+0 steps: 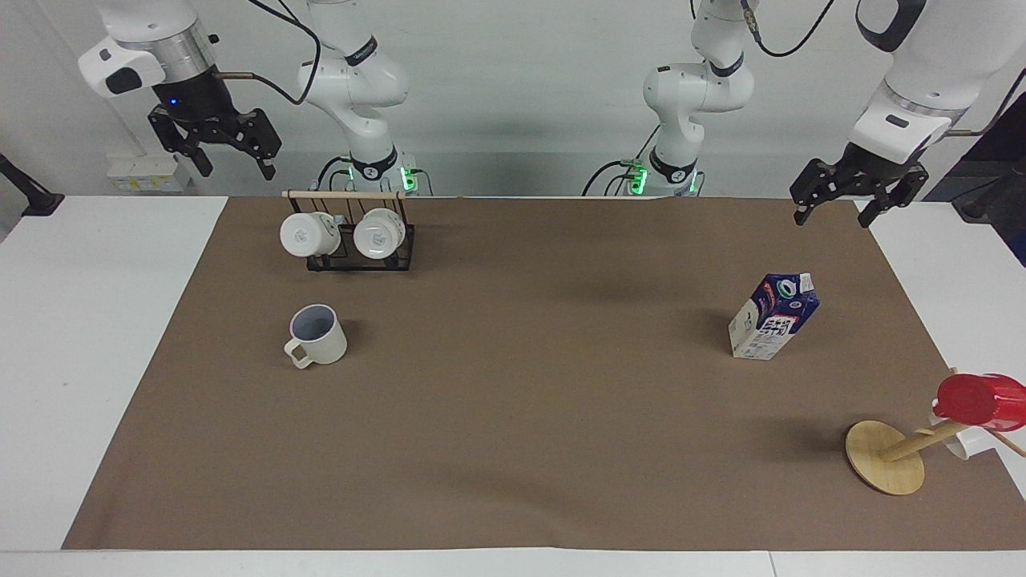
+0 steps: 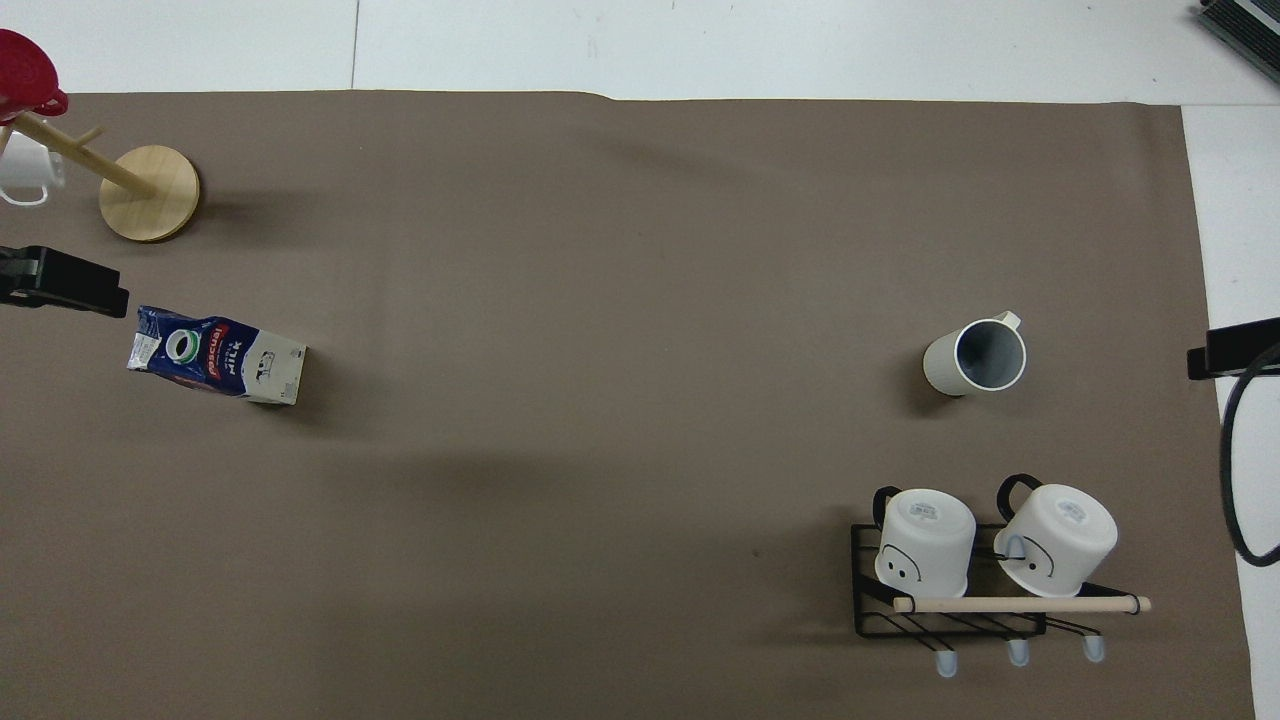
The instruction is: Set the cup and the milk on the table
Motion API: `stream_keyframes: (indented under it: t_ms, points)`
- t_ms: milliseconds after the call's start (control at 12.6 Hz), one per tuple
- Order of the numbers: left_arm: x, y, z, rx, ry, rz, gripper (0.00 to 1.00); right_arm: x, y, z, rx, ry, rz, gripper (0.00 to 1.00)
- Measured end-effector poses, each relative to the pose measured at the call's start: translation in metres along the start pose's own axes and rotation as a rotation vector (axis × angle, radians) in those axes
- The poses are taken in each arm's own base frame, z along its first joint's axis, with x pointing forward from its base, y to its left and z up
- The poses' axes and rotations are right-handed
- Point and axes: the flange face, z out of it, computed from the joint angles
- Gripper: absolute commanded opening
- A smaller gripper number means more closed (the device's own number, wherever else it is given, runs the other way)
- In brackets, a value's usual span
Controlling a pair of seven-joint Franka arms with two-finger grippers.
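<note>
Mug rack [image 1: 350, 232] near cup [image 1: 318, 334], apparently apart.

Plain white wall [image 1: 521, 96] seen past the robots' end of the tabletop, evenly lit, soft shadow along its lower part. Wall socket strip [image 1: 143, 172] mounted low toward the right arm's end, w/ a dark clamp arm [image 1: 24, 192] fixed at the tabletop edge nearby. Green indicator lights [image 1: 410, 178] lit low by the wall. Dark equipment [image 1: 994, 192] partly seen at the left arm's end; type can't be told.
</note>
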Motion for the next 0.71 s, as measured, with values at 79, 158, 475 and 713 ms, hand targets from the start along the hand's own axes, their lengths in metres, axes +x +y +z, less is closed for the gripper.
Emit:
stream_keyframes:
  t_ms: [79, 158, 475, 713]
  points:
    - [0.0, 0.0, 0.0, 0.0, 0.0, 0.0, 1.0, 0.0, -0.0012, 0.0002, 0.0, 0.0, -0.002, 1.0]
    - [-0.0001, 0.0001, 0.0001, 0.0, -0.001, 0.0, 1.0, 0.0, -0.0014, 0.0008, 0.0, -0.002, -0.003, 1.0]
    - [0.0001, 0.0041, 0.0, -0.001, -0.001, 0.007, 1.0, 0.0, -0.0013, 0.0019, -0.001, -0.004, -0.003, 1.0]
    - [0.0002, 0.0057, 0.0, -0.001, -0.001, 0.01, 1.0, 0.0001, -0.0011, 0.0031, -0.003, -0.006, -0.002, 1.0]
